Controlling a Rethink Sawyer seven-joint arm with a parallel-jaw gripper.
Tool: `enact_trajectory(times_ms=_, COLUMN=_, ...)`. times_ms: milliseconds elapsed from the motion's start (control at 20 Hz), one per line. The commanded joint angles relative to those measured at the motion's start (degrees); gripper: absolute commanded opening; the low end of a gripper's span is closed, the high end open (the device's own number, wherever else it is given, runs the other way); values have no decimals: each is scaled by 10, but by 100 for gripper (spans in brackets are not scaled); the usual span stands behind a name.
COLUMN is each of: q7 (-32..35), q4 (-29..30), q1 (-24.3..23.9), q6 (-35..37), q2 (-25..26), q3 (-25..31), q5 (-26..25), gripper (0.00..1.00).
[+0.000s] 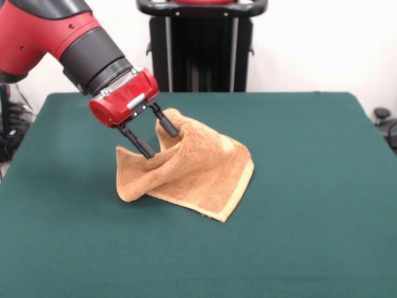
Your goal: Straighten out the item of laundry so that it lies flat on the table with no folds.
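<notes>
The orange-tan towel (192, 167) lies crumpled on the green table (310, 186), left of the middle. Its left part rises in a tent-like peak and folds over itself, while its right corner lies flat with the woven band showing along the edge. No white tag shows. My gripper (159, 140) comes down from the upper left at a slant and sits at the raised peak. Its two black fingers (169, 124) stand apart, one at the peak's top and one at the towel's left edge, with a fold of towel between their tips.
The robot's black pedestal (201, 49) stands behind the table's far edge. The red and black arm (68, 37) reaches over the table's far left corner. Dark objects sit off the table's right edge (384, 121) and left edge (12, 124).
</notes>
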Motion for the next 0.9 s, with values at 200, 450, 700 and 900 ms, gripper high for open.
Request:
enact_trajectory(times_ms=200, q7=-95, q4=-54, q1=47, q6=67, q2=-3, q3=-68, q5=-25, gripper=100)
enact_trajectory(times_ms=450, q7=-108, q4=-63, q1=58, q6=97, q2=-18, q3=-88, q5=-31, gripper=100)
enact_trajectory(times_ms=700, q7=-94, q4=-80, q1=98, q6=143, q2=-61, q3=-123, q5=-39, gripper=100)
enact_trajectory(times_ms=900, q7=-87, q4=-90, q1=121, q6=168, q2=-85, q3=-144, q5=-48, gripper=100)
